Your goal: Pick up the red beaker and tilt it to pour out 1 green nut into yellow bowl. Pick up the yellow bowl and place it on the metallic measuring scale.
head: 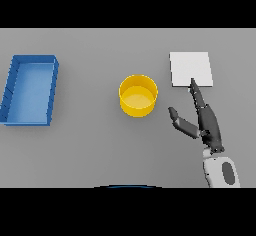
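The yellow bowl [138, 96] stands upright near the table's middle; I cannot make out a nut inside it. Behind and to its right lies the flat pale square of the measuring scale [190, 69]. My right hand [207, 125] comes up from the lower right, open, its fingers straight and pointing away with their tips over the scale's near edge. Its thumb sticks out toward the bowl, a short gap away from it. No red beaker shows in the head view. My left hand is out of view.
A blue rectangular tray [31, 89] sits at the table's left side, its floor bare.
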### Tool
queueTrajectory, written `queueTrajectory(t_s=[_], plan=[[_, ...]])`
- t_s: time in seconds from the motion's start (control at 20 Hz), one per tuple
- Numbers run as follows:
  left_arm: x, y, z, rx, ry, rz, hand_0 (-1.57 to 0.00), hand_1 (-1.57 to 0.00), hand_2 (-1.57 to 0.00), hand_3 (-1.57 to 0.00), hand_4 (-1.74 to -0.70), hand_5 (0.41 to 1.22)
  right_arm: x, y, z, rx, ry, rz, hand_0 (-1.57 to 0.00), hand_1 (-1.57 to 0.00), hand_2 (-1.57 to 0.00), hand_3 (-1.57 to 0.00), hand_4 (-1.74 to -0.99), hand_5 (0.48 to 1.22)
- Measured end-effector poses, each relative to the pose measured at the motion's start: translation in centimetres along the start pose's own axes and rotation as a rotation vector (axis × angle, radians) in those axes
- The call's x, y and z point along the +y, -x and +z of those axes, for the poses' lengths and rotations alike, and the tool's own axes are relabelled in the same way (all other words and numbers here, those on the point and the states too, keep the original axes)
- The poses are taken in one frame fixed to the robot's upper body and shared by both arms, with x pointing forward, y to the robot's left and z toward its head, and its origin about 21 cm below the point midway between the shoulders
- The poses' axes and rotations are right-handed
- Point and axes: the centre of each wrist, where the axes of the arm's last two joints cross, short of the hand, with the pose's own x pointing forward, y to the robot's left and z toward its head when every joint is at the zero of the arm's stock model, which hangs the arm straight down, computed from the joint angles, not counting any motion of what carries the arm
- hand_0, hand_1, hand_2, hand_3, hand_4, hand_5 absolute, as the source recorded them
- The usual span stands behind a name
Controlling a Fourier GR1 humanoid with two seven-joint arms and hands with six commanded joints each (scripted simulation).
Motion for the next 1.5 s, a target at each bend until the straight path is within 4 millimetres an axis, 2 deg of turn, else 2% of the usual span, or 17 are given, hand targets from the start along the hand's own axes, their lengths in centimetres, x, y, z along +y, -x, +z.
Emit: queueTrajectory(t_s=[0.2,0.3,0.5,0.6,0.7,0.8,0.85,0.9,0.95,1.0,1.05,1.15,1.3,1.5], plan=[[-2.9,4.5,0.2,0.185,-0.016,0.216,-1.57,-1.57,-1.57,-1.57,-1.74,1.221,-0.1,-0.2,0.0,-0.032,-0.003,-0.012,0.0,0.0,0.0,0.0,-1.129,0.659],[-4.7,6.5,0.6,0.216,-0.019,0.285,-1.57,-1.57,-1.57,-1.57,-1.74,1.221,-0.1,-0.1,0.1,-0.03,-0.008,-0.01,0.0,0.0,0.0,0.0,-1.131,0.669],[-9.9,10.3,2.5,0.248,-0.005,0.383,-1.57,-1.57,-1.57,-1.57,-1.74,1.221,-0.3,0.1,0.1,-0.034,-0.015,0.004,0.0,0.0,0.0,0.0,-1.166,0.676],[-11.8,11.3,3.8,0.287,0.011,0.401,-1.57,-1.57,-1.57,-1.57,-1.74,1.151,-0.7,0.1,0.3,-0.036,-0.008,0.01,0.0,0.0,0.0,0.0,-1.174,0.676],[-12.7,11.9,5.3,0.287,0.008,0.425,-1.57,-1.57,-1.57,-1.57,-1.74,1.05,-0.6,0.2,0.4,-0.037,-0.008,0.005,0.0,0.0,0.0,0.0,-1.167,0.675],[-12.9,11.6,6.5,0.309,0.004,0.44,-1.57,-1.57,-1.57,-1.57,-1.74,0.925,-0.7,0.1,0.1,-0.025,-0.005,0.0,0.0,0.0,0.0,0.0,-1.157,0.671],[-12.7,11.5,7.0,0.321,0.009,0.442,-1.57,-1.57,-1.57,-1.57,-1.66,0.868,-0.5,0.2,0.2,-0.025,-0.005,0.001,0.0,0.0,0.0,0.0,-1.155,0.669],[-12.8,11.2,7.5,0.34,0.021,0.448,-1.57,-1.57,-1.53,-1.53,-1.52,0.818,-0.7,0.2,0.3,-0.024,-0.006,-0.003,0.0,0.0,0.0,0.0,-1.155,0.67],[-12.7,11.2,8.0,0.334,0.034,0.44,-1.47,-1.34,-1.28,-1.32,-1.37,0.774,-0.2,0.2,0.2,-0.032,-0.012,-0.011,0.0,0.0,0.0,0.0,-1.153,0.67],[-12.5,11.2,8.8,0.282,0.074,0.427,-1.17,-1.07,-1.02,-1.05,-1.23,0.737,-0.3,0.1,0.0,-0.028,-0.005,-0.01,0.0,0.0,0.0,0.0,-1.151,0.67],[-12.0,11.1,9.0,0.259,0.113,0.441,-0.94,-0.86,-0.82,-0.84,-1.13,0.705,-0.2,0.0,0.2,-0.032,-0.007,-0.011,0.0,0.0,0.0,0.0,-1.149,0.67],[-11.6,11.1,9.6,0.23,0.197,0.496,-0.6,-0.55,-0.52,-0.54,-0.98,0.664,-0.1,0.0,0.1,-0.029,-0.015,-0.002,0.0,0.0,0.0,0.0,-1.153,0.67],[-11.2,11.4,9.8,0.257,0.25,0.397,-0.31,-0.28,-0.27,-0.28,-0.84,0.632,-0.4,0.2,0.3,-0.025,-0.01,-0.008,0.0,0.0,0.0,0.0,-1.155,0.67],[-11.9,11.3,9.5,0.288,0.25,0.309,-0.13,-0.11,-0.11,-0.11,-0.79,0.627,-0.4,0.2,0.0,-0.031,-0.002,0.029,0.0,0.0,0.0,0.0,-1.157,0.665]])
